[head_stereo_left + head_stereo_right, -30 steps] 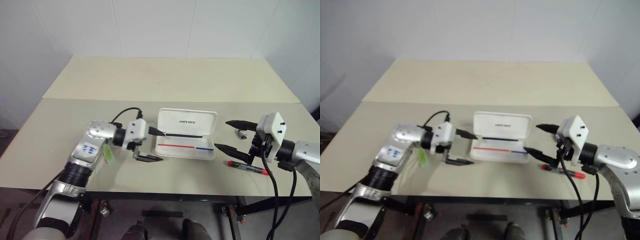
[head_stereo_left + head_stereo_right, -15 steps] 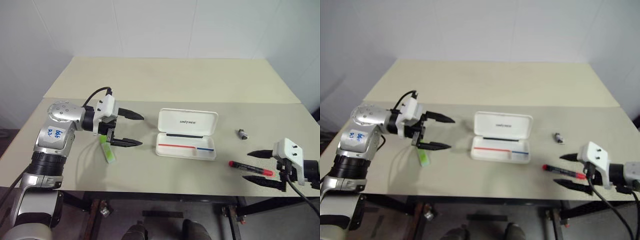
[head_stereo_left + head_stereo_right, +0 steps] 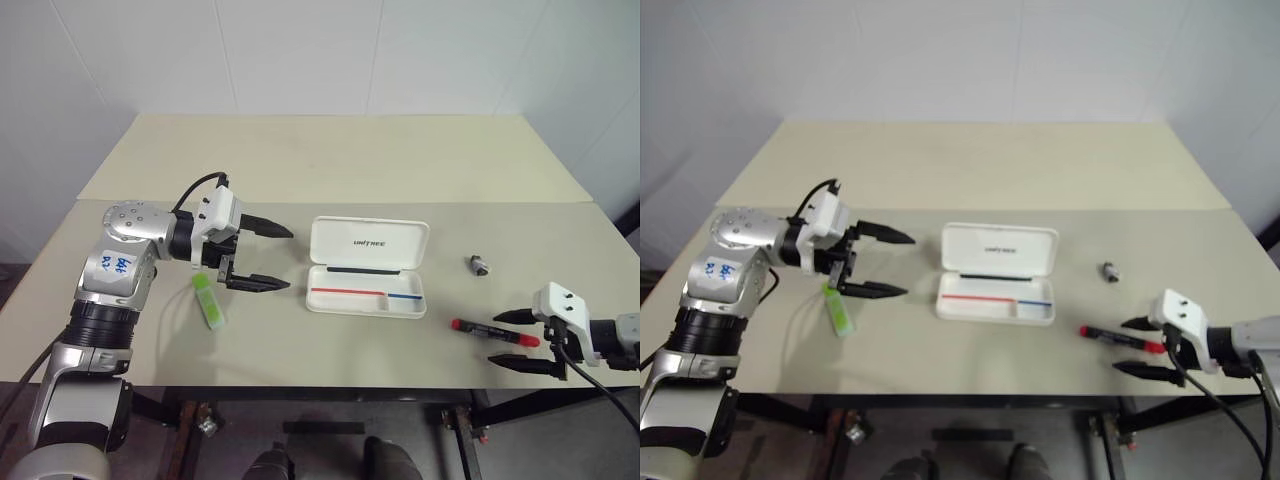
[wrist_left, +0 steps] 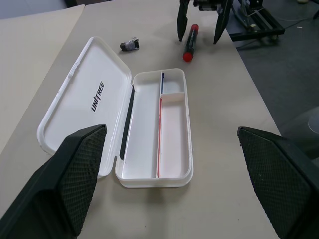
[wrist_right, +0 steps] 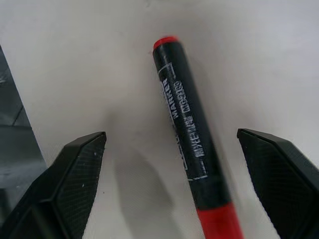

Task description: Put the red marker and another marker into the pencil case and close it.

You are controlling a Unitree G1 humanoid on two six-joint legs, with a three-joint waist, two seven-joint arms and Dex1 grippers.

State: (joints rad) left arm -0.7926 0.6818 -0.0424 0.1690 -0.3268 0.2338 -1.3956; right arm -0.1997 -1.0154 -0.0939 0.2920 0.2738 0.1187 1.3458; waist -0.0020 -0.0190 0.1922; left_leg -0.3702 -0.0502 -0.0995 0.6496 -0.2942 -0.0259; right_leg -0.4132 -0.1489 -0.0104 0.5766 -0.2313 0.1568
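The white pencil case (image 3: 370, 243) lies open at the table's middle, lid tipped back and tray bare (image 4: 174, 124). To its right, near the front edge, lies the red marker (image 3: 494, 333). My right gripper (image 3: 495, 339) is open and low over the table. Its fingers (image 5: 65, 184) stand on either side of the marker's (image 5: 187, 134) right end without touching it. The light-green highlighter (image 3: 209, 301) lies left of the case. Just above and beside the highlighter hovers my left gripper (image 3: 290, 260), open and empty, pointing at the case.
A small grey metal bit (image 3: 481, 265) lies right of the case, behind the marker. The far half of the table (image 3: 330, 160) is a separate cream panel. The front edge runs close to the right gripper.
My left gripper has pulled back from the case's left edge to a spot over the highlighter. My right gripper has dropped from beside the case to straddle the red marker, its fingers slightly closer together.
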